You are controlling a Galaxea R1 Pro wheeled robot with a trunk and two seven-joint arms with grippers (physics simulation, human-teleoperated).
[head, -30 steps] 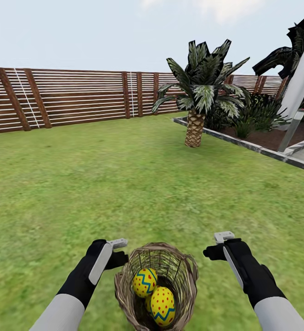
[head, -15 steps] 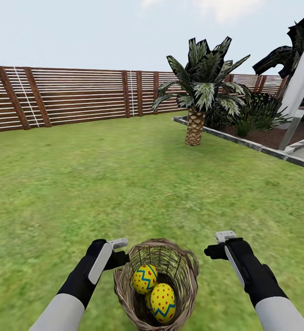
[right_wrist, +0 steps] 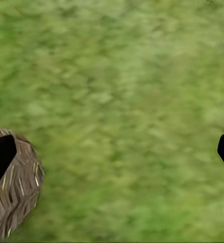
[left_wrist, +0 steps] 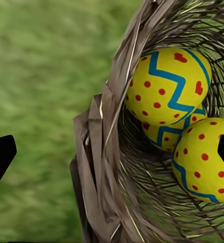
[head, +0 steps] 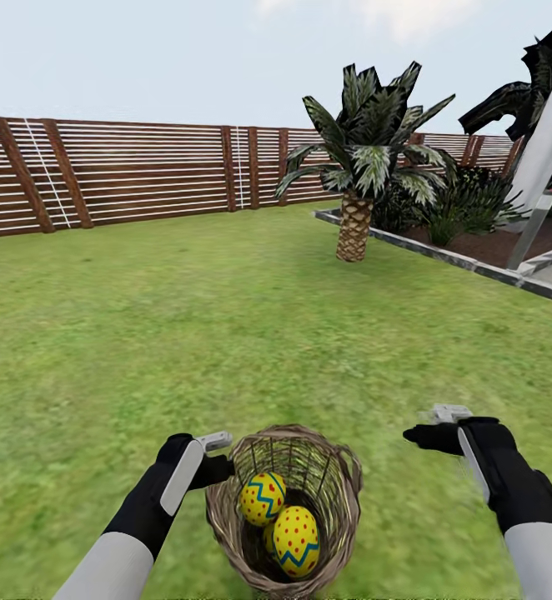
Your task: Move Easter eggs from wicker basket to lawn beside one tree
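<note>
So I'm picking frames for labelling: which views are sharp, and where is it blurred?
Head view: eggs and wicker basket crisp, grass around the right hand smeared. Left wrist view: eggs sharp, lawn soft. Right wrist view: grass blurred throughout, basket edge readable.

Right gripper (head: 433,423) swung outward, away from wicker basket (head: 283,508); view crept forward.

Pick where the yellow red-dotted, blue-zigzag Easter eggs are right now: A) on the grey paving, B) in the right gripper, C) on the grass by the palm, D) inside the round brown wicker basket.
D: the yellow dotted Easter eggs sit inside the brown wicker basket between the arms; the left wrist view shows three of them stacked in the weave.
</note>
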